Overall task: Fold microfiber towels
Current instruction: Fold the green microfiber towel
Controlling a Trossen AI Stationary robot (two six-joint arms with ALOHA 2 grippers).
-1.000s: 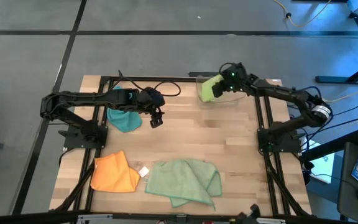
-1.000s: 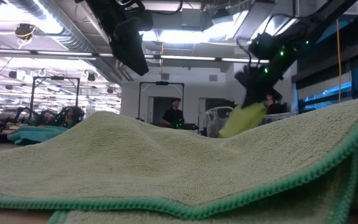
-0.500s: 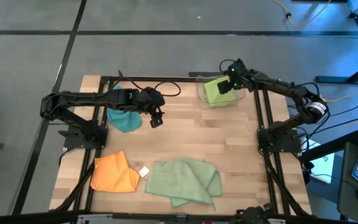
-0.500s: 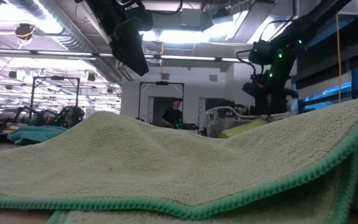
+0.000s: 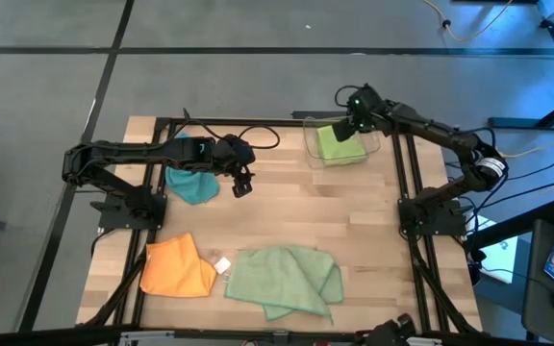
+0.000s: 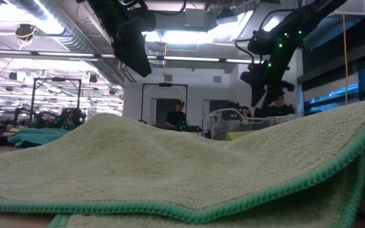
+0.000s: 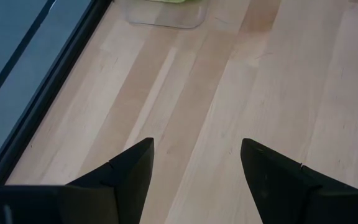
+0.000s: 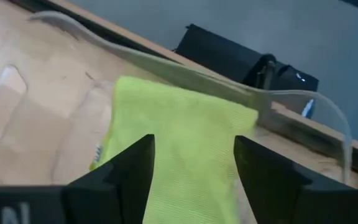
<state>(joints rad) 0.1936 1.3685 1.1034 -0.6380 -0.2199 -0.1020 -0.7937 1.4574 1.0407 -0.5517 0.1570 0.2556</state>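
Observation:
A folded lime green towel [image 5: 336,143] lies flat inside the clear plastic bin [image 5: 369,152] at the table's far right. My right gripper [image 5: 345,127] hangs open just above it, touching nothing; the right wrist view shows the towel [image 8: 185,124] below its spread fingers. A crumpled teal towel [image 5: 190,184] lies at the far left, with my left gripper [image 5: 242,185] open beside it over bare wood. An orange towel [image 5: 175,268] lies folded at the near left. The large sage green towel [image 5: 285,279] lies rumpled at the near middle.
Black frame rails [image 5: 407,183] run along both sides of the table, and cables [image 5: 258,135] lie at the far left. A small white tag [image 5: 222,265] sits between the orange and sage towels. Bare wood [image 5: 325,207] fills the table's middle.
My right gripper has opened and let go of the lime green towel. The towel hung from the fingers over the bin a second ago and now lies flat inside it. The gripper has then risen a little above the bin.

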